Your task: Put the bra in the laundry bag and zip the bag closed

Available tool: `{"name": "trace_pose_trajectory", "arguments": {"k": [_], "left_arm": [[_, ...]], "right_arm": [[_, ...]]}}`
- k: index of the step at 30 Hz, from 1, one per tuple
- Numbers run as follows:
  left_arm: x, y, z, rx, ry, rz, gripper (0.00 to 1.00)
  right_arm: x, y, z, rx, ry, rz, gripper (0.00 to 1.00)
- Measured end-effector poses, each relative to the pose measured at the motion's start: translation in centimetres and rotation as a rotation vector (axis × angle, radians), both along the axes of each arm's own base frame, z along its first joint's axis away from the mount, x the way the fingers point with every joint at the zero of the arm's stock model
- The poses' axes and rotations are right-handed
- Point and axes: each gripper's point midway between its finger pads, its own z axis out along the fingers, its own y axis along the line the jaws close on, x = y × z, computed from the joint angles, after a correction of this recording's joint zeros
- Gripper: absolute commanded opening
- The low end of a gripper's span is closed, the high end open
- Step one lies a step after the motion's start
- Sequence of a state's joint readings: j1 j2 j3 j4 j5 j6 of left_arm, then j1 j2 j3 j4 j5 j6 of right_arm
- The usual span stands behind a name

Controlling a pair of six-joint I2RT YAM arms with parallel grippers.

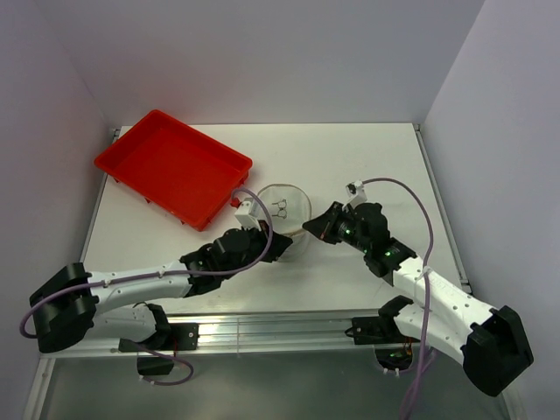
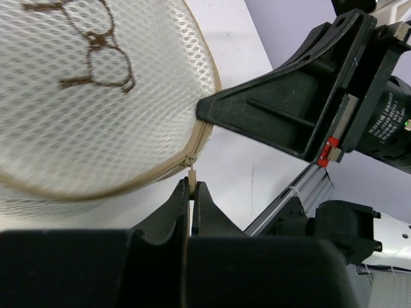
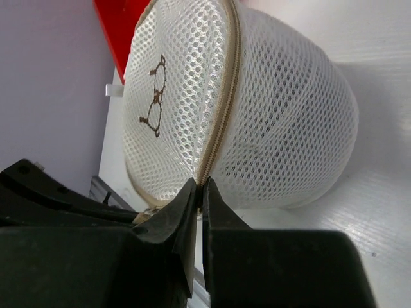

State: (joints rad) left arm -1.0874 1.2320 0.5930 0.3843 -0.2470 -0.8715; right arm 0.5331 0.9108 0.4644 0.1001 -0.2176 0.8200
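Note:
The laundry bag [image 1: 287,203], a round white mesh pouch with a glasses mark, stands on its base mid-table. In the left wrist view my left gripper [image 2: 191,185] is shut on the beige zipper pull [image 2: 191,173] at the rim of the laundry bag [image 2: 90,109]. From the right, my right gripper [image 3: 200,187] is shut on the zipper seam [image 3: 221,109] of the laundry bag [image 3: 282,122]. From above, the left gripper [image 1: 280,248] and the right gripper [image 1: 309,227] meet at the bag's near side. The bra does not show in any view.
A red plastic tray [image 1: 131,157] lies at the back left, close behind the bag, and its corner [image 3: 119,29] shows in the right wrist view. The right arm's black fingers [image 2: 270,115] cross the left wrist view. An aluminium rail [image 1: 280,331] runs along the near table edge.

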Motion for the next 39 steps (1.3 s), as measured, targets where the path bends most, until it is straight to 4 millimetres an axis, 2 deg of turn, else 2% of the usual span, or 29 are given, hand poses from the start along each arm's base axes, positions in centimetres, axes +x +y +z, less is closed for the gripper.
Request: {"name": "trace_pose_trajectory", "arguments": {"k": [7,12,13,14,15,16,19,20,23,26,31,34,37,39], "left_arm": [[0.4,2.6,0.4,0.028,-0.025,0.063,0.00],[0.6,4.6,0.3,0.045,-0.029,0.116,0.00],[0.7,4.7,0.4,0.045,-0.031,0.122,0.00],[0.7,4.8,0.4,0.044,-0.032,0.125,0.00],[0.7,4.8,0.4,0.043,-0.032,0.125,0.00],[0.7,4.8,0.3,0.046,-0.031,0.124,0.00],[0.7,4.4,0.0,0.046,-0.027,0.112,0.00],[0.7,4.1,0.0,0.045,-0.026,0.106,0.00],[0.8,3.2,-0.2,0.043,-0.024,0.087,0.00],[1.0,2.2,0.1,0.032,-0.030,0.068,0.00],[1.0,0.7,0.6,0.016,-0.039,0.032,0.00],[0.6,0.3,0.5,0.015,-0.037,0.011,0.00],[0.3,0.1,0.4,0.017,-0.034,-0.002,0.00],[0.2,0.0,0.3,0.018,-0.033,-0.006,0.00]], "right_arm": [[3.0,-1.8,0.6,-0.045,-0.033,-0.060,0.00],[5.7,-1.3,0.3,-0.098,-0.018,-0.030,0.00],[6.0,-1.1,0.3,-0.103,-0.016,-0.018,0.03],[6.3,-0.8,0.1,-0.108,-0.011,-0.005,0.17],[6.5,-0.6,0.0,-0.111,-0.006,0.003,0.26],[6.6,-0.6,-0.1,-0.114,-0.004,0.007,0.45],[6.9,-1.2,-0.2,-0.133,-0.008,-0.024,0.73],[6.9,-1.5,-0.1,-0.136,-0.014,-0.037,0.75],[5.8,-2.4,0.4,-0.122,-0.042,-0.066,0.76],[3.3,-2.7,0.7,-0.077,-0.061,-0.069,0.75],[0.4,-0.4,0.9,-0.021,-0.052,0.013,0.63],[-0.4,0.7,1.1,-0.002,-0.043,0.050,0.57],[-0.4,1.1,1.0,0.004,-0.036,0.060,0.54],[-0.3,1.2,0.6,-0.003,-0.023,0.062,0.47]]}}
